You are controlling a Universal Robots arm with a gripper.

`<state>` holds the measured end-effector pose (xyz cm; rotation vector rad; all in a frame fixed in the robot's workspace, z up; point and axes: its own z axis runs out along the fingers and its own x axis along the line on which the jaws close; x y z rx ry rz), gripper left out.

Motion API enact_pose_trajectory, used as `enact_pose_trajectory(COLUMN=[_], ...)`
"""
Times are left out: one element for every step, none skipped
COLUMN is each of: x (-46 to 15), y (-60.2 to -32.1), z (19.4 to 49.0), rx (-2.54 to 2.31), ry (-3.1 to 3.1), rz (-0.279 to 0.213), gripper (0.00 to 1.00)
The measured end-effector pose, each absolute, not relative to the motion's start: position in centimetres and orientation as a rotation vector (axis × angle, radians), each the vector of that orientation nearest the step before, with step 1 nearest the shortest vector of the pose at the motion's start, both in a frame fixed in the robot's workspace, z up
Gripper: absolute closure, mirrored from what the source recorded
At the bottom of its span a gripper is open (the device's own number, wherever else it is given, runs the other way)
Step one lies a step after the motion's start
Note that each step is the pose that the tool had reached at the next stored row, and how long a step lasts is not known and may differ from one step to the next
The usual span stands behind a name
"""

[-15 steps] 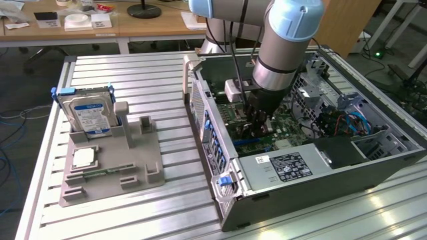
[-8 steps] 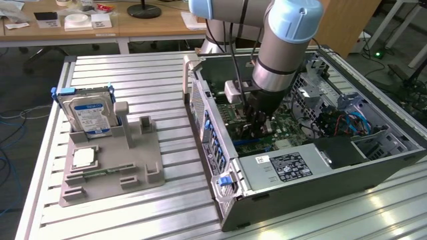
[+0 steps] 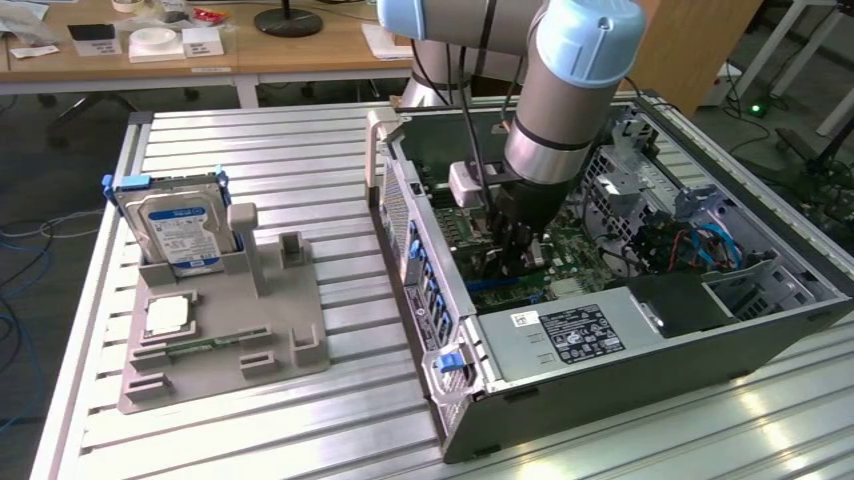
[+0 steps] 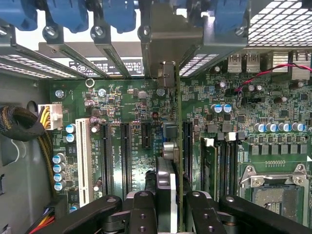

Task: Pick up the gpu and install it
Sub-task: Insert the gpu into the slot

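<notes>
My hand pinches the gpu edge-on, standing upright over the motherboard inside the open computer case, its bracket end reaching the case's rear slot openings beside the blue latches.

Robotics lab — slatted aluminium bench, open PC case (desks behind)

One arm, one gripper, one gpu clamped edge-on inside one open computer case. Outside it, one grey holder tray carries one hard drive, one processor chip and one memory stick. On the motherboard: one white slot.
</notes>
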<state>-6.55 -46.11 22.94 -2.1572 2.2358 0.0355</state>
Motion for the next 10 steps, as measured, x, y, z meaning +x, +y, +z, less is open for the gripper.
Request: enact_pose_trajectory(x=[-6.55, -6.55, -6.55, -6.55, -6.55, -6.55, -6.55, -6.55, -6.55, -6.55], y=[-46.11, -46.11, -46.11, -46.14, -46.14, -46.14, -46.14, -46.14, -46.15, -46.14], z=[22.91, 22.88, 22.88, 22.84, 22.84, 22.84, 22.84, 22.87, 22.95, 22.97], rx=[-2.157, -2.157, -2.157, -2.157, -2.158, -2.158, -2.158, -2.158, -2.158, -2.158], ry=[2.236, 2.236, 2.236, 2.236, 2.236, 2.236, 2.236, 2.236, 2.236, 2.236], rz=[0.036, 0.035, 0.035, 0.035, 0.035, 0.035, 0.035, 0.035, 0.035, 0.035], gripper=[0.72, 0.72, 0.72, 0.72, 0.72, 0.72, 0.72, 0.72, 0.72, 0.72])
